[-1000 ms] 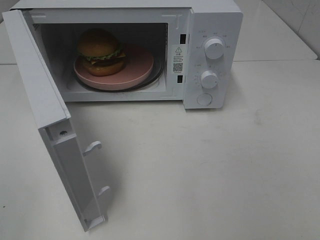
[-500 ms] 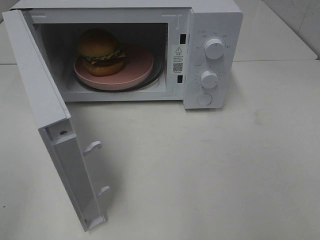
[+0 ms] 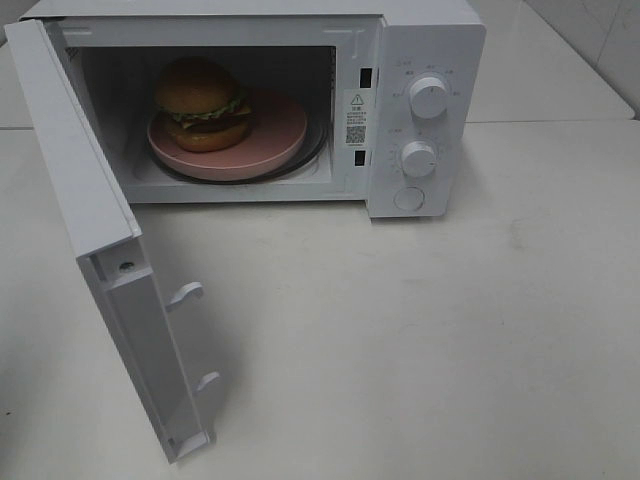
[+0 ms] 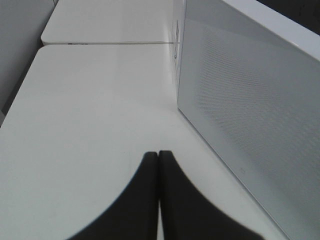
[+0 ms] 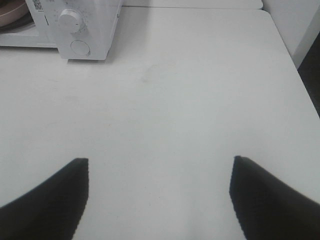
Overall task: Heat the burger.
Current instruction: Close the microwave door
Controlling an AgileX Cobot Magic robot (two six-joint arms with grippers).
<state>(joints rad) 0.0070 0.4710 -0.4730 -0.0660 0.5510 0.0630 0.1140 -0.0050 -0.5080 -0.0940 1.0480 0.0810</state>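
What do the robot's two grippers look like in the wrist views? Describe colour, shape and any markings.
The left gripper shows two matte black fingers with curved outer edges that narrow to the tips. The right gripper has black fingers with blunt, squarish tips. No cables or markings show; the arms are out of view.

The microwave point(image 3: 260, 30) stands at the back of the counter point(image 3: 420, 330), its door point(image 3: 90, 200) open to the left and reaching toward the front. Inside, the plate point(image 3: 275, 135) lies on the turntable point(image 3: 320, 148), with the burger point(image 3: 200, 103) on the plate's left part. Right of the cavity, the upper knob point(image 3: 429, 97) is above the lower knob point(image 3: 418, 158), and the button point(image 3: 408, 198) is below both. The left hand point(image 4: 158, 160) is over the counter beside the door's outer face
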